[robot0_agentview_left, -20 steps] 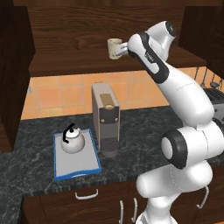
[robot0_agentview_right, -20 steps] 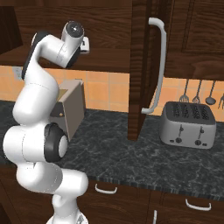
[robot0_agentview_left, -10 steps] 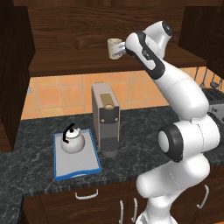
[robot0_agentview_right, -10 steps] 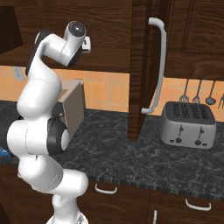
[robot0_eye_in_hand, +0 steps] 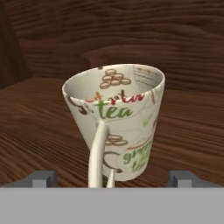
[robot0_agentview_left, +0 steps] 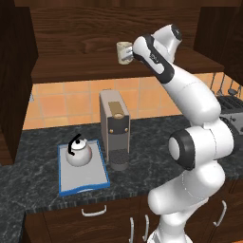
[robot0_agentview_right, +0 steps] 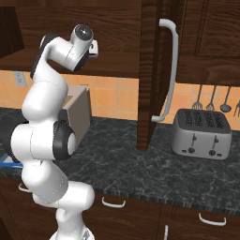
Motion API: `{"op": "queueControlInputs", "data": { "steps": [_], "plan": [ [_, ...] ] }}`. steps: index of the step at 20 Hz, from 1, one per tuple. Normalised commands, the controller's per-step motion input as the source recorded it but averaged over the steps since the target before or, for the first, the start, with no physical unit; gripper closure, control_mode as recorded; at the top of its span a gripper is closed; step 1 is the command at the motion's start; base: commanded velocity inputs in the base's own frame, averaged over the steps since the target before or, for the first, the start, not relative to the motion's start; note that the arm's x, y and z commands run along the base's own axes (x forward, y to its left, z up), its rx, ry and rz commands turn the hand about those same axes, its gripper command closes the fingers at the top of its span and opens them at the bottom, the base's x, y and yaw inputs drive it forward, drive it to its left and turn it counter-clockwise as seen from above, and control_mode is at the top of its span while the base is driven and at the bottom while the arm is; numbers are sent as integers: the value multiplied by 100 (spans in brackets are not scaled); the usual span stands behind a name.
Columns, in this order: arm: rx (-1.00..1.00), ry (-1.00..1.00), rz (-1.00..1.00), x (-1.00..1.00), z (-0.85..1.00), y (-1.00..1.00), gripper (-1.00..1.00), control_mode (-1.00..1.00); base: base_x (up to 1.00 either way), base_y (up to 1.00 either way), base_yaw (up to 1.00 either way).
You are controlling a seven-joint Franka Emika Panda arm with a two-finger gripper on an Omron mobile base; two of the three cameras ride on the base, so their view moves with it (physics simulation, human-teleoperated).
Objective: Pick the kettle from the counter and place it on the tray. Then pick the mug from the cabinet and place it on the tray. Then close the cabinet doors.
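Mug (robot0_eye_in_hand: 114,120): centre frame on cabinet (robot0_agentview_left: 85,45) shelf, handle toward camera. Gripper (robot0_eye_in_hand: 113,178): jaws wide, flanking mug. Kettle (robot0_agentview_left: 79,153) on tray (robot0_agentview_left: 61,182). Advise: centre, close squarely, lift clear

Kettle (robot0_agentview_left: 79,153) on tray (robot0_agentview_left: 96,174), mug (robot0_agentview_left: 124,51) in cabinet (robot0_agentview_left: 71,47)

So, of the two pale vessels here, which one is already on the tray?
The kettle, round and white with a black arched handle, sits on the blue-rimmed tray. The mug is up in the cabinet, by the gripper.
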Motion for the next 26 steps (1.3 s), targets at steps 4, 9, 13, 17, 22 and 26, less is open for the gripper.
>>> {"op": "queueControlInputs", "data": {
  "steps": [4,9,13,17,22,26],
  "plan": [
    [-1,0,0,12,0,2,-100,-100,0,0,0],
    [-4,-4,0,-5,0,10,100,-100,0,0,0],
    [-2,-1,0,0,-5,5,100,-100,0,0,0],
    [0,0,0,0,-6,0,100,-100,0,0,0],
    [0,-3,5,-12,-4,0,100,-100,0,0,0],
    [0,0,5,-75,0,1,100,-100,0,0,0]
  ]
}}
